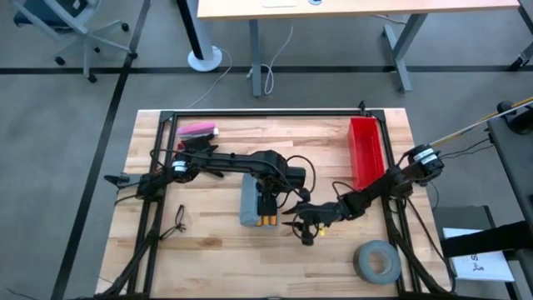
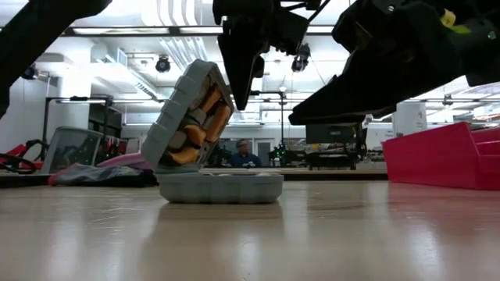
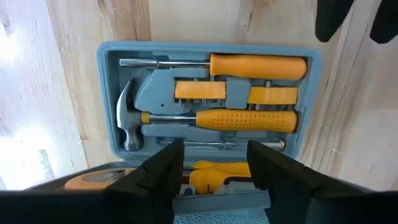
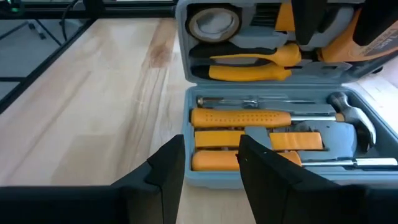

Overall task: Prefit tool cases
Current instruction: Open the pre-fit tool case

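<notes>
The grey-blue tool case lies mid-table. Its lower half is flat on the wood, and the lid stands up from the hinge on the case's left side, tilted over the lower half. Orange-handled tools and a hammer sit in the moulded slots. My left gripper is open and comes down from above at the lid's free edge. My right gripper is also open. It hovers low just right of the case, facing the lower half's free edge and touching nothing. My left gripper points straight down with its fingers on the inner, tool-filled side of the lid, near its free long edge. The lid leans over against them, pinched by nothing. Its hinge edge stays on the lower half.
A red bin stands along the table's right side and a grey tape roll lies at the near right corner. A pink object sits at the far left and a small black item lies left of the case. A person shows far behind.
</notes>
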Available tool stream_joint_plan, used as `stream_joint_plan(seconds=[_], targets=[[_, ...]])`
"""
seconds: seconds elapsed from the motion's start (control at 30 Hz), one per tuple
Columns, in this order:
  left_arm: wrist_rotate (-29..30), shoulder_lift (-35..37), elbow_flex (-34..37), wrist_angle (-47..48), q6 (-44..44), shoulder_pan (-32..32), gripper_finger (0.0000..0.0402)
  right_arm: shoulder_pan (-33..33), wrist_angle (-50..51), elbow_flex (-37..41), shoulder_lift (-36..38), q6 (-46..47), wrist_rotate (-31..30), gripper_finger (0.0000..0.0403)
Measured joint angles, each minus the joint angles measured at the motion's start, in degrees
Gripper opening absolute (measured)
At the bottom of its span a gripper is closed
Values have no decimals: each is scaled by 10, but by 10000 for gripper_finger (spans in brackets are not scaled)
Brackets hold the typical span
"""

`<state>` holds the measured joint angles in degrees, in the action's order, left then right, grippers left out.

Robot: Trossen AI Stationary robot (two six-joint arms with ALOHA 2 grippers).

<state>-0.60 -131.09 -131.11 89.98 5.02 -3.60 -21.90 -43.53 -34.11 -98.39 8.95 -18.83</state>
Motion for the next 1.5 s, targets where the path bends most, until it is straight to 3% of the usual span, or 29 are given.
stream_joint_plan(seconds=[0.8,1.27,1.5], targets=[[0,10,0,0,5,0,183,42,2,-4,0,4,43,131],[0,10,0,0,5,0,183,64,116,-57,-1,-14,70,129],[0,10,0,0,5,0,174,69,117,-70,-25,-14,84,137]])
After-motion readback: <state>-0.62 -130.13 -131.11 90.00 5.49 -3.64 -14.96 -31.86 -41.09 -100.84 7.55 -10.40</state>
